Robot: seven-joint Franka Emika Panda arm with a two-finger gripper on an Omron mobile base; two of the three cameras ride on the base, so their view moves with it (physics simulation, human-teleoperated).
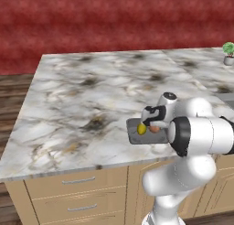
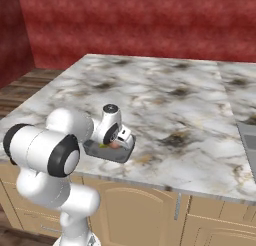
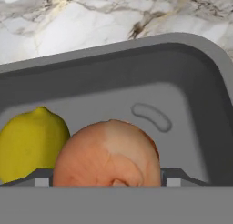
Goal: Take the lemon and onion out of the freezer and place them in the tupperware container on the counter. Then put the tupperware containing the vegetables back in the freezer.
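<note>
**Listener:** What's in front of you right now?

**Operator:** I'm looking at a marble counter (image 1: 82, 96) with wooden drawers beneath it. A shallow dark grey container (image 1: 136, 136) sits close to the counter's front edge. My arm reaches over it, with the gripper (image 1: 152, 124) just above the container.

**Listener:** And the lemon and the onion?

**Operator:** Both lie inside the container, touching. In the hand view the lemon (image 3: 28, 145), yellow and oval with a small nub on top, sits left of the onion (image 3: 107, 155), which is round, orange-pink and paler on its crown. The onion lies directly under my gripper, very close; the lemon is off to one side.

**Listener:** Are you holding either one?

**Operator:** I judge not. The jaws stand wide apart, and the onion seems to rest on the container floor between them, not pinched.

**Listener:** So what does the next move hinge on?

**Operator:** On the container, I think. Its long side runs roughly along the counter's front edge, and its far wall (image 3: 136, 50) lies ahead of my fingers. I'd need to grip a wall, not the produce.
</note>
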